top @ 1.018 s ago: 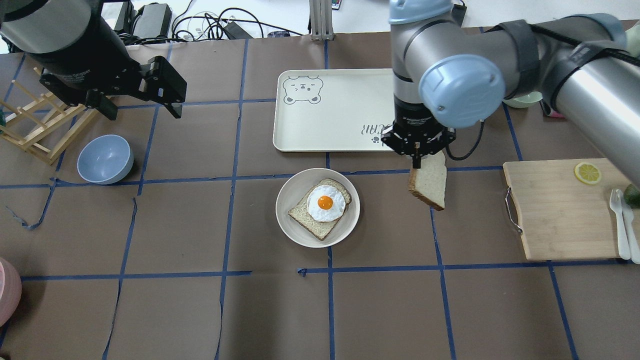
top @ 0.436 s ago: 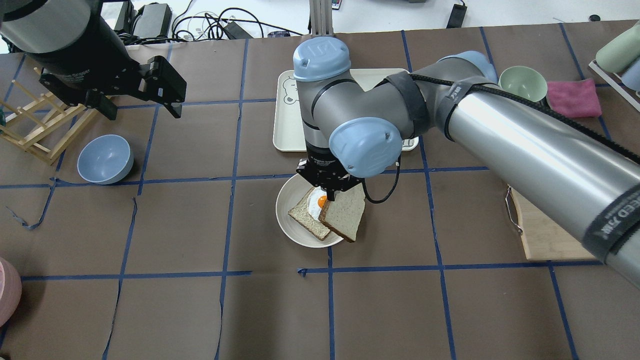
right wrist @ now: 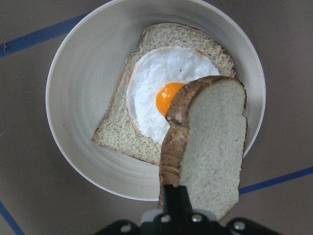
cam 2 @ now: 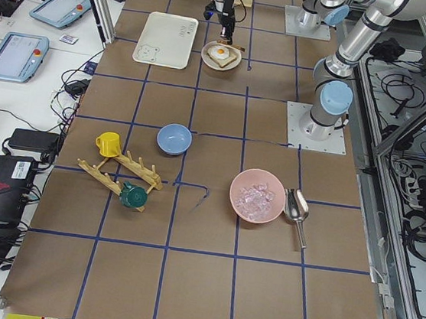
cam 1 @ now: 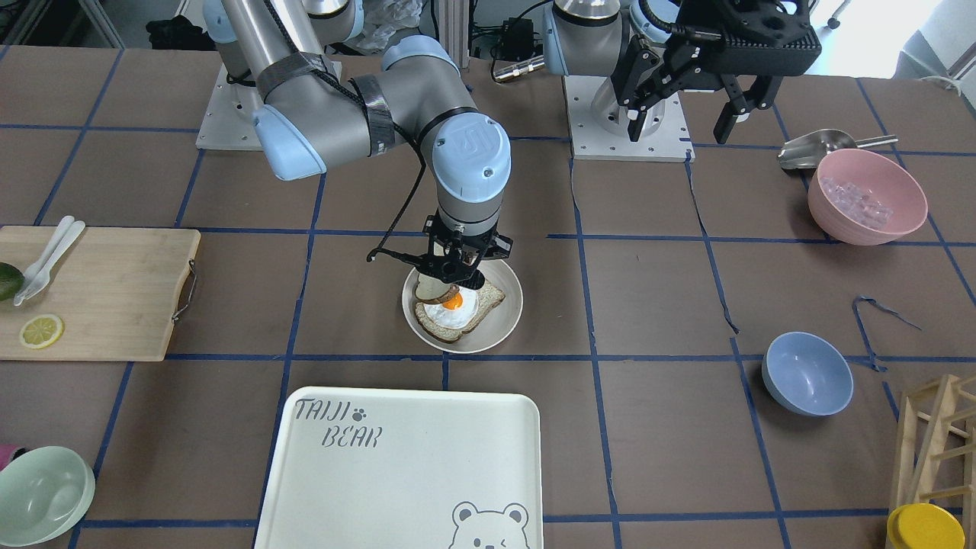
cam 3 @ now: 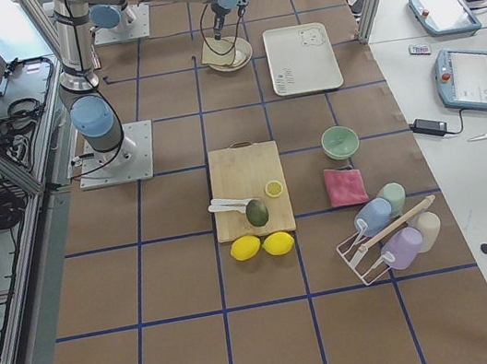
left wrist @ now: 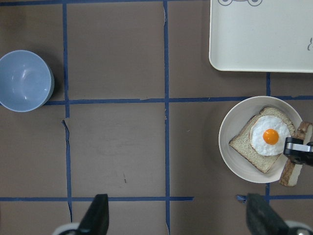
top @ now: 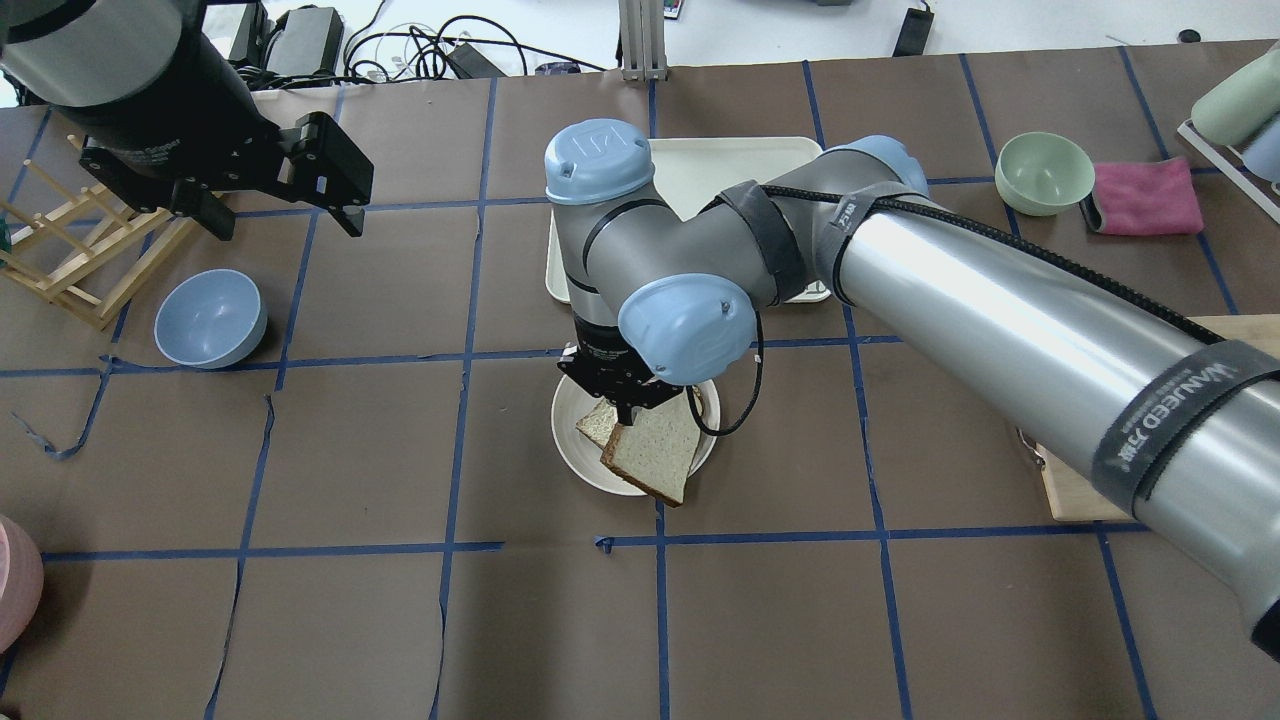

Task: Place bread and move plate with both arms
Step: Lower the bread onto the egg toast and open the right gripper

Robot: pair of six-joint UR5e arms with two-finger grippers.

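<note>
The right silver-grey jointed arm with light blue joint caps [top: 1000,300] reaches across the table with its wrist vertical. The right black two-finger gripper [top: 630,405] points down, jaws clamped on the top edge of a plain pale wheat bread slice [top: 652,455]. The left arm [cam 1: 595,30] is held high near its base. The left black gripper [top: 287,222] is spread wide and holds nothing.
</note>
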